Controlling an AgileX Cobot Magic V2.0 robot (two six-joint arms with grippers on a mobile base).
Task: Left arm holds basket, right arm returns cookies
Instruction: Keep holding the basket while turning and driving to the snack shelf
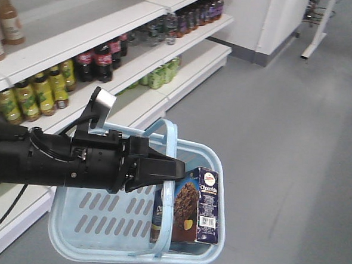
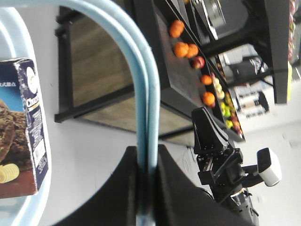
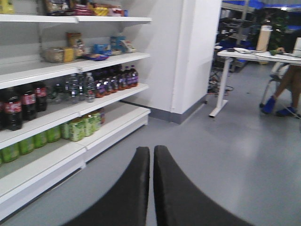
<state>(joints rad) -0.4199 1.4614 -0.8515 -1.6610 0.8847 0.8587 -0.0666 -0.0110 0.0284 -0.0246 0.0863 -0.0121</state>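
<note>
Front-facing: left claw (image 1: 181, 167) level, clamping basket handles (image 1: 171, 138).

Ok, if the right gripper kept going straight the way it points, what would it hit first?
Nothing close. Ahead of the right gripper is open grey floor, then probably the white wall corner past the shelves, though depth is hard to judge from the wrist view.

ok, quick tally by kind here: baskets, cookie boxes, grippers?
basket: 1
cookie box: 1, standing in the basket
grippers: 2, left gripper shut on the basket, right gripper shut and empty
total: 4
</note>
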